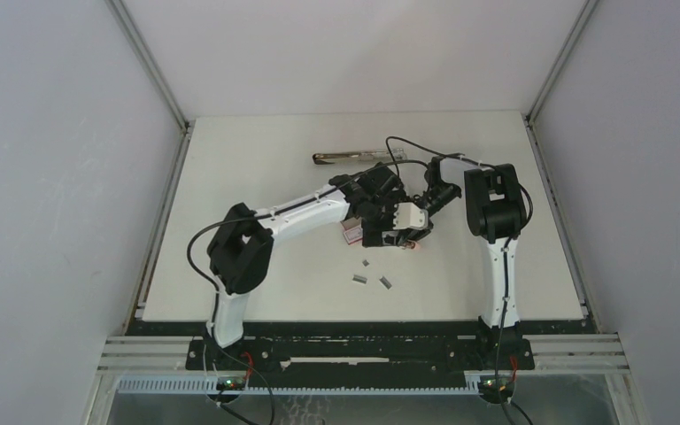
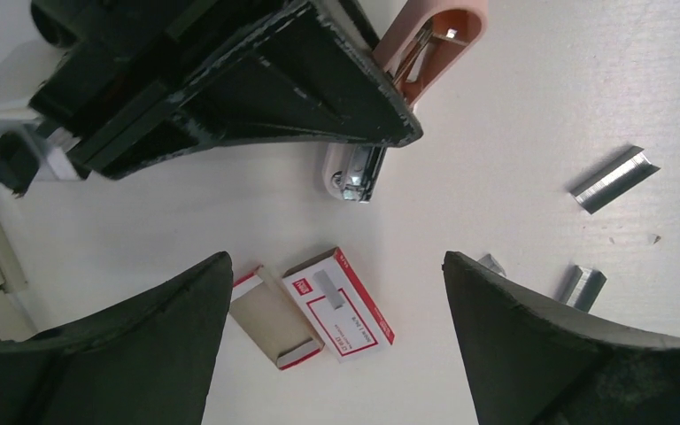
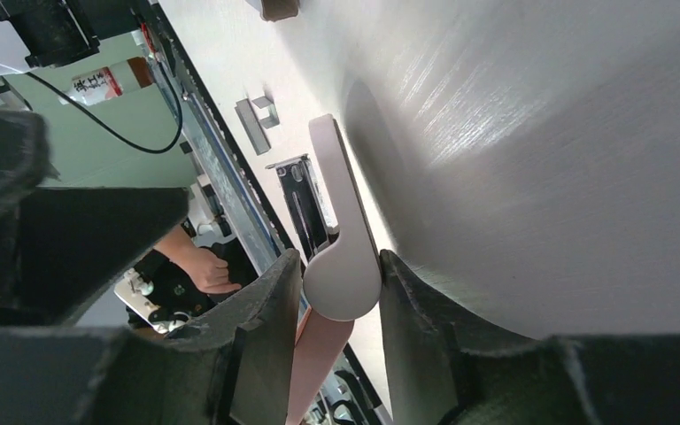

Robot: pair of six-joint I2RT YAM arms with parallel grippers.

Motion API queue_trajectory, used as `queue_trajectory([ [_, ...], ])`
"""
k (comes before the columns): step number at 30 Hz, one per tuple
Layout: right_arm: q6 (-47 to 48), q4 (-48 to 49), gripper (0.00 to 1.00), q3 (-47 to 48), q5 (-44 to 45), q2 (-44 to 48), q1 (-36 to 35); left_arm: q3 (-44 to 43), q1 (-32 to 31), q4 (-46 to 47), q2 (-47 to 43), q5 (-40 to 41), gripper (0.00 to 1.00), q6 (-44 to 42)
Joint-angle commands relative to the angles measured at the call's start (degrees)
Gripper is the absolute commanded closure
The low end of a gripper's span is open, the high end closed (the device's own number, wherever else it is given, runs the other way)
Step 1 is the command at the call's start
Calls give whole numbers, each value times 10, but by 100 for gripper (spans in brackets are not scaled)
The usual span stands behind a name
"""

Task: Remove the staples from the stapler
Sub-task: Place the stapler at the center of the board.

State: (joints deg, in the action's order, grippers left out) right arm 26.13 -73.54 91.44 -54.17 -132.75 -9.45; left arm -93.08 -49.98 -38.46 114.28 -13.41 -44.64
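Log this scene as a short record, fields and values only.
stapler: pink, swung open, magazine rail exposed
right gripper: opening around the stapler's rounded end
left gripper: open, holding nothing, aimed down over the staple box
staples: three short grey strips lying loose on the table, apart from each other
staple box: red-and-white, open, its two halves side by side
long silver object: lies at the far side, too small to identify
staples left in stapler: cannot tell
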Motion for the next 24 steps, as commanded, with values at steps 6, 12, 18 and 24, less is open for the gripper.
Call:
queue_trajectory([
  [6,-2,-13,61,6,-23,-7,3,-49,-18,-16,38,5,8,-22],
  [12,-8,-10,61,9,-18,-2,5,-67,-19,-17,57,9,8,-12],
  [18,-13,-4,56,10,-7,3,10,-72,-19,-19,63,8,8,-8],
  [24,-20,2,53,9,6,8,14,-76,-19,-19,69,9,8,-6],
])
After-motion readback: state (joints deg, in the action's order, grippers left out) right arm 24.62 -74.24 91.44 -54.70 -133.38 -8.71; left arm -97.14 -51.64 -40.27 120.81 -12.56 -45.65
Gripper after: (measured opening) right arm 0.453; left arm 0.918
